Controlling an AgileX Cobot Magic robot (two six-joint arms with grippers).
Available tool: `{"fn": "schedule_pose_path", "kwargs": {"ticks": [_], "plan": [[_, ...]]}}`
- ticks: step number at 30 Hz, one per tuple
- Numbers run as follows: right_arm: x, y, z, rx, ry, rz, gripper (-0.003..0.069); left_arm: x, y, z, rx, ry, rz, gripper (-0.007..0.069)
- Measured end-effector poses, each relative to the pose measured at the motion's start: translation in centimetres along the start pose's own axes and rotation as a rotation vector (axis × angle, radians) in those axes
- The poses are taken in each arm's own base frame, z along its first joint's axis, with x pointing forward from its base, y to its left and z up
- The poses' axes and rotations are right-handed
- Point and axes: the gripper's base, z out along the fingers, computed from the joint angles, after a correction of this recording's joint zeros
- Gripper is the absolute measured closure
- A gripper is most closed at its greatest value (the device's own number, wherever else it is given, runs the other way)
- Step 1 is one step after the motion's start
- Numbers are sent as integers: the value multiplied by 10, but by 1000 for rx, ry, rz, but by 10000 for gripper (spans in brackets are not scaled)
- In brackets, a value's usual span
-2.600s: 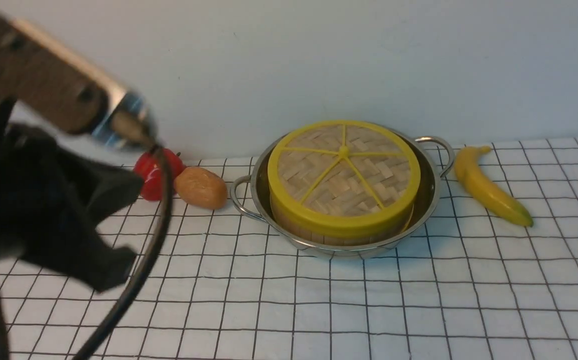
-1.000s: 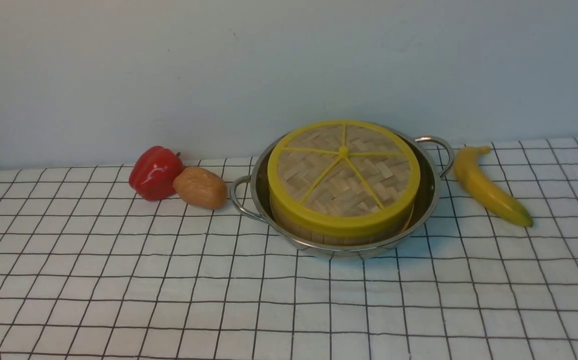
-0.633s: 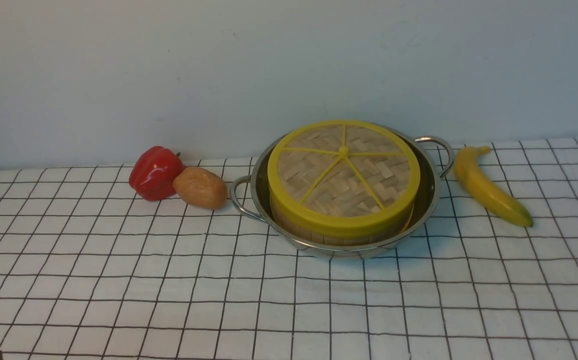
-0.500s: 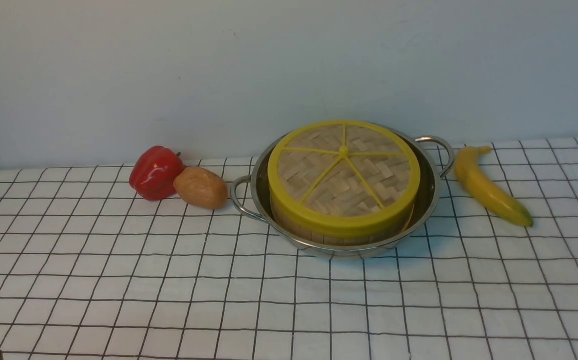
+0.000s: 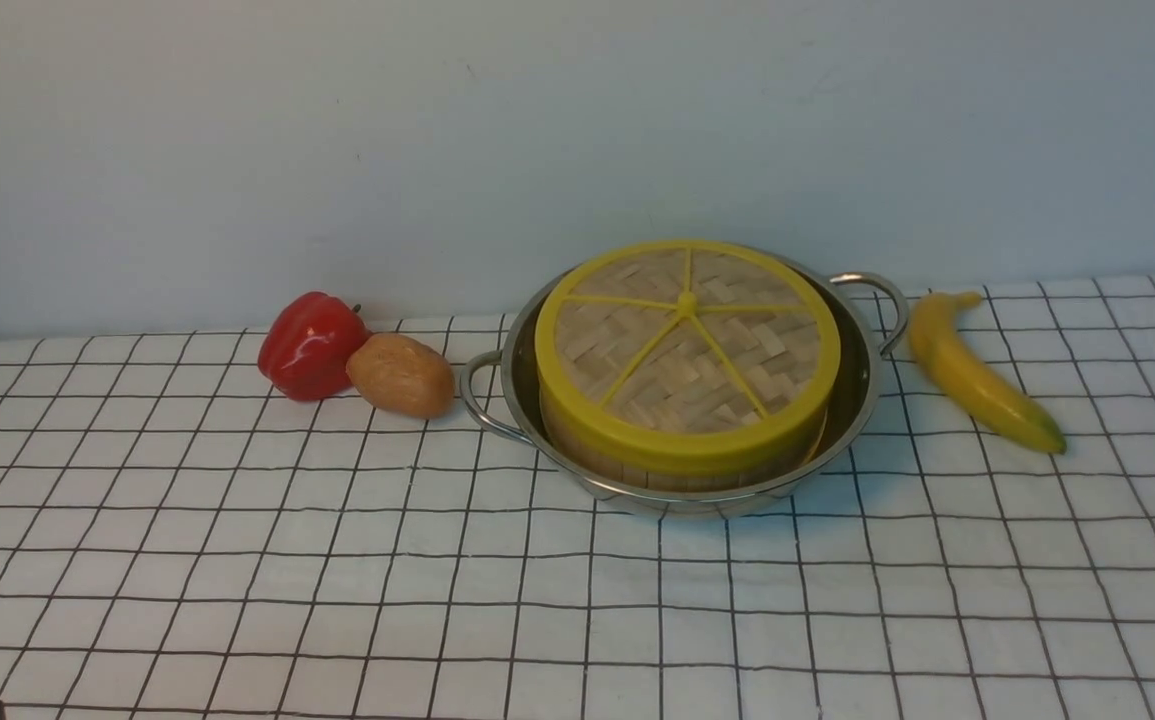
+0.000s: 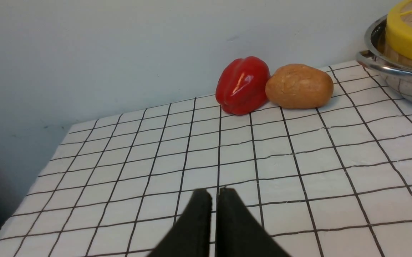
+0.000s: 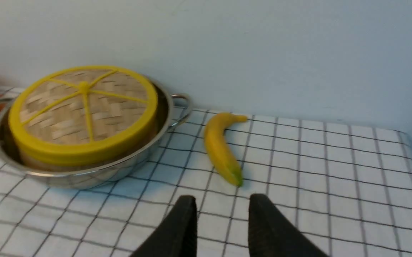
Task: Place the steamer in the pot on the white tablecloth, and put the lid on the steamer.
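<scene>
A: The front view shows the pot (image 5: 689, 400) on the white tablecloth (image 5: 577, 600), the steamer (image 5: 682, 465) in it and the lid (image 5: 687, 345) on top. No gripper shows there.

B: The wrist views add them. The left gripper (image 6: 215, 194) has its fingers pressed almost together, holding nothing, above bare cloth, near a red pepper (image 6: 242, 85) touching a potato (image 6: 299, 86).

A: And the right gripper (image 7: 223, 202)?

B: Its fingers stand apart with a clear gap, empty, over the cloth close to a banana (image 7: 221, 147) that lies beside the pot.

A: Any writing?

B: None that I can read.
</scene>
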Motion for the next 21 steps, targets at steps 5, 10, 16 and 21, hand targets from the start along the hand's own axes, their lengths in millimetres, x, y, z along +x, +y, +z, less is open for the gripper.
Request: {"fn": "schedule_pose_path", "kwargs": {"ticks": [5, 10, 16, 21], "plan": [[15, -5, 3, 107, -185, -45, 419, 0, 0, 0, 0, 0, 0, 602], [69, -6, 28, 120, -269, -83, 419, 0, 0, 0, 0, 0, 0, 592], [118, -6, 50, 109, -276, -90, 419, 0, 0, 0, 0, 0, 1, 581], [129, -7, 55, 111, -248, -85, 419, 0, 0, 0, 0, -1, 1, 567]]}}
